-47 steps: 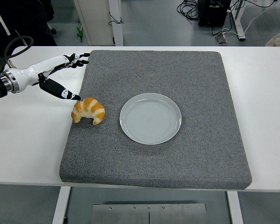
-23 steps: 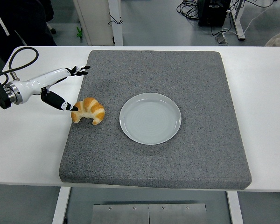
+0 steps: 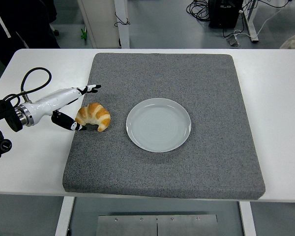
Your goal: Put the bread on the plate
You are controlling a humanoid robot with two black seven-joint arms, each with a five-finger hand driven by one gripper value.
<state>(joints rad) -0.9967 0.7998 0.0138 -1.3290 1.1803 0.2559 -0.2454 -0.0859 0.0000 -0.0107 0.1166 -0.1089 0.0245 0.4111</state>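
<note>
A golden croissant [image 3: 94, 116] lies on the left part of the grey mat [image 3: 196, 162], a short way left of the empty white plate [image 3: 158, 124]. My left hand [image 3: 83, 105] reaches in from the left edge and brackets the croissant. Its fingers [image 3: 91, 89] stretch out just above and behind the bread, and the thumb tip [image 3: 77, 127] sits low at the bread's near left end. The fingers are spread and have not closed on the croissant. The right arm does not show.
The grey mat covers most of the white table [image 3: 280, 98]. A black cable [image 3: 32, 78] loops from the left wrist. Furniture legs and cables stand on the floor beyond the far edge.
The left hand has dropped lower and moved nearer, from beside the mat's left edge to around the croissant. The thumb went from the bread's upper left to its near side. The croissant stayed put.
</note>
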